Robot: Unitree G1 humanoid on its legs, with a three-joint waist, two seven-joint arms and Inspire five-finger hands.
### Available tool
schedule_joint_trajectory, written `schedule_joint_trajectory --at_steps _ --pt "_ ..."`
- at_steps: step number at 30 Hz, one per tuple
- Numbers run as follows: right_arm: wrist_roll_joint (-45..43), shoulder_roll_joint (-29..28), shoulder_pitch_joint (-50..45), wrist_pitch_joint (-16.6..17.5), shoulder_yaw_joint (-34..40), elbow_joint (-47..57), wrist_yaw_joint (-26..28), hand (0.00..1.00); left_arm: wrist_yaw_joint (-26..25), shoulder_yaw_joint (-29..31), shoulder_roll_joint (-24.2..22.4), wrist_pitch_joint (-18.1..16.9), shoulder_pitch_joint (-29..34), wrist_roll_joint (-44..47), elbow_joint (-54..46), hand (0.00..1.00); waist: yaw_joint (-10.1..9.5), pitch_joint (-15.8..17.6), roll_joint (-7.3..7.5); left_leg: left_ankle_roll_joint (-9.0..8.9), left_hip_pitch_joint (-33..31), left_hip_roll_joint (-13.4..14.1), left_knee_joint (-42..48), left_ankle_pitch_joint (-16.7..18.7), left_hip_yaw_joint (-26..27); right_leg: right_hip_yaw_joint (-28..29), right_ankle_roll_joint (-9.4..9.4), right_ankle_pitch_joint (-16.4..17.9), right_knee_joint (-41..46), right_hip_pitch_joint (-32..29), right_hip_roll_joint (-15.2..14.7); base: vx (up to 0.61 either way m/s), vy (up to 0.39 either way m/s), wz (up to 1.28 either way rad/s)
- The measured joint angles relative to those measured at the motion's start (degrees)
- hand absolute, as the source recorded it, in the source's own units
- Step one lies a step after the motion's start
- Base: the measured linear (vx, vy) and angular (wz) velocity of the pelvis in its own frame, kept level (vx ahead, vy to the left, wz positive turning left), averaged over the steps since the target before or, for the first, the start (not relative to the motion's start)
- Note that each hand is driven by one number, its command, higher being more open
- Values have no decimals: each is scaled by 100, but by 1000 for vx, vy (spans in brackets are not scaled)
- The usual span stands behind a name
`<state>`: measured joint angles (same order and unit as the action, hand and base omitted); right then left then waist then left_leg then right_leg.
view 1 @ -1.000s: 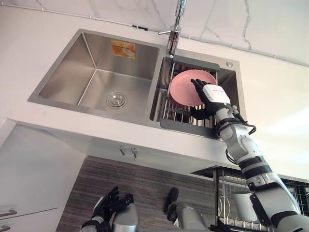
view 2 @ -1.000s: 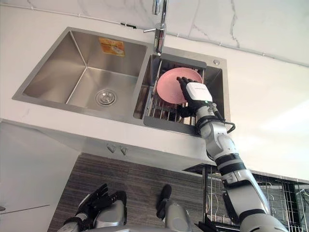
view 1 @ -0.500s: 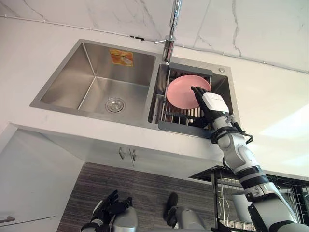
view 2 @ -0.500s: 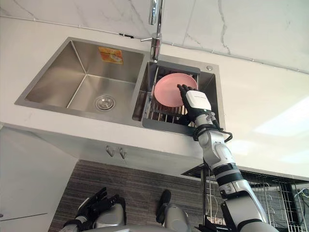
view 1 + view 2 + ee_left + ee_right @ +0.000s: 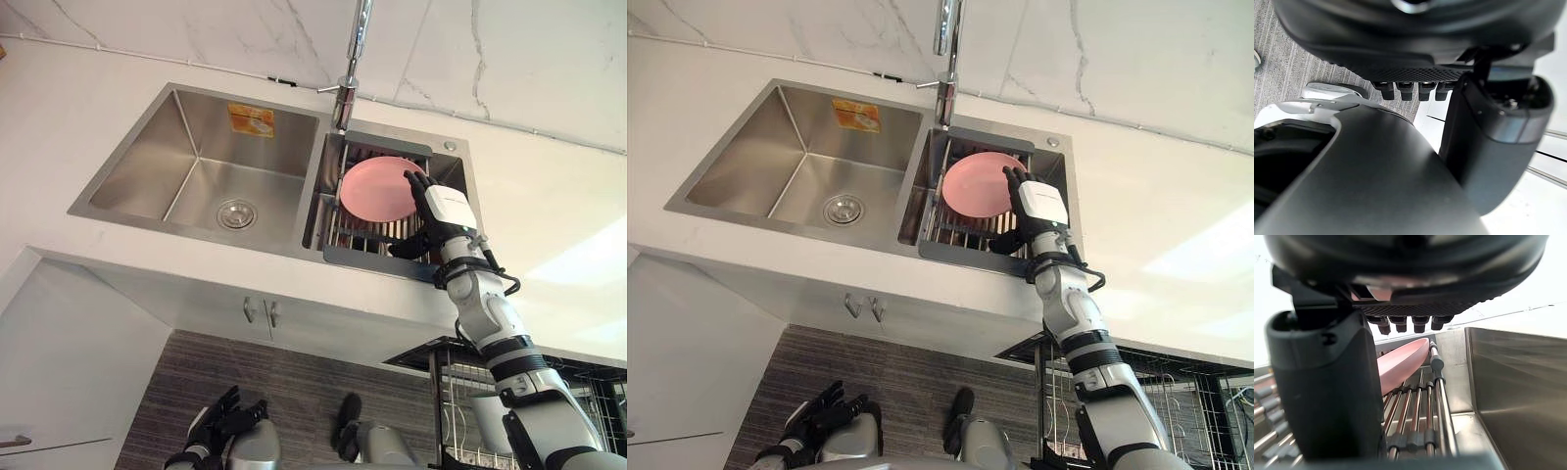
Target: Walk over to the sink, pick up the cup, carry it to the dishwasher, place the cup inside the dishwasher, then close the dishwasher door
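Right hand now beside pink plate

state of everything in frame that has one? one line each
right robot hand: open, fingers at the pink plate's right rim, not curled round it.
left robot hand: open, hanging low near the floor.
pink plate: tilted on edge in the dish rack.
dish rack: seated in the right basin of the sink.
dishwasher rack: pulled out.
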<state>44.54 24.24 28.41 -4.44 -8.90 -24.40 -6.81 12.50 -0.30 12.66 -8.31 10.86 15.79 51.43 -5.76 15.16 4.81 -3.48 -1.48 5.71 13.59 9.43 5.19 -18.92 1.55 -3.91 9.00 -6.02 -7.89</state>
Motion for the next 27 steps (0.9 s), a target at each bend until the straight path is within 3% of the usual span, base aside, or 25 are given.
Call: schedule_joint_trajectory --at_steps 15,19,27 --pt "-78 170 741 -8 3 -298 -252 100 14 47 -50 18 -2 1 -127 100 -111 73 -110 67 -182 82 354 221 -86 -39 1 -1 -19 25 77 0 1 1" --pt "-172 264 1015 -12 -35 -505 -248 100 32 48 -99 2 -62 5 -160 100 -110 247 -245 96 -268 96 430 242 -104 -44 -3 7 -18 -23 92 -8 -6 0" --pt "-266 336 1389 21 -57 -705 -255 100 93 46 -119 -110 -128 126 -241 100 -102 483 -316 101 -491 152 478 237 -108 -56 -17 30 -5 -228 144 -15 -13 0"
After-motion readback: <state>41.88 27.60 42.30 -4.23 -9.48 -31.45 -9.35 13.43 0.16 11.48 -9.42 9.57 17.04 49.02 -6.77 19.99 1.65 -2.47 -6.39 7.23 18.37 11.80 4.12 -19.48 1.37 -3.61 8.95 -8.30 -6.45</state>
